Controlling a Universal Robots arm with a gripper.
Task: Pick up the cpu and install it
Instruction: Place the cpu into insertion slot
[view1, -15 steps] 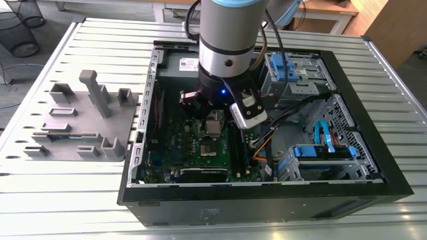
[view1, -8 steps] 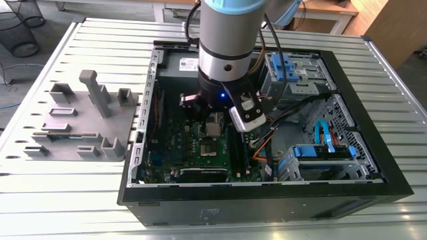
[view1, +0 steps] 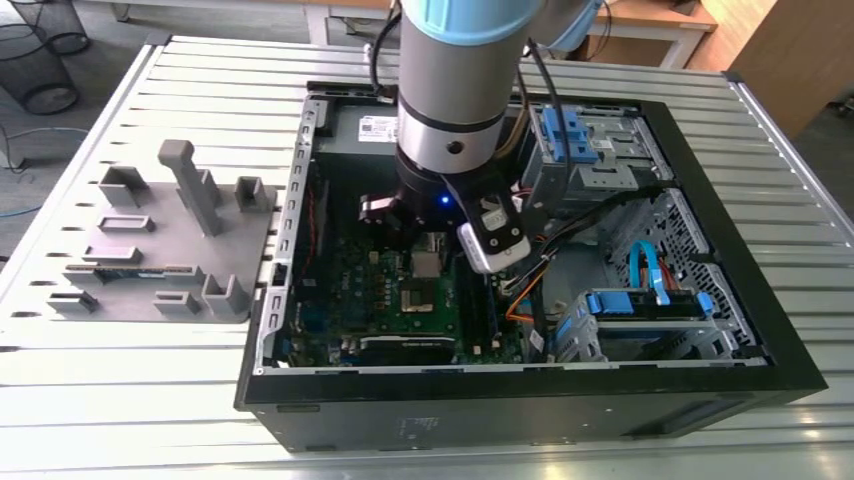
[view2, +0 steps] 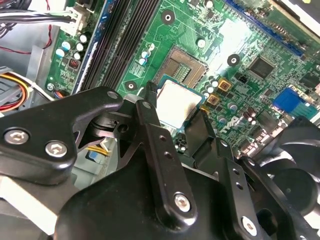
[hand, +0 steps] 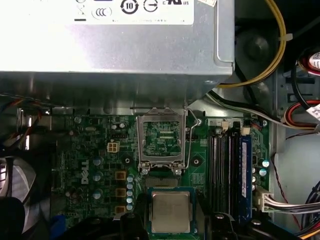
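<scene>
Some cpu (view2: 179, 100) edges hidden behind tool (view2: 176, 107)

- A white label (hand: 135, 11) carrying black certification marks sits on the silver power supply (hand: 115, 55), first wrist view.
- White maker's lettering (hand: 84, 171) is printed on the green motherboard (hand: 75, 145).

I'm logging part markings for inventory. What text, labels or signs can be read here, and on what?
Power supply label: symbols cut off, not readable whole.
Motherboard: white sideways logo; its other print is too small.
White sticker in the exterior view: blurred.
The cpu held in the gripper: no print can be made out.
</scene>
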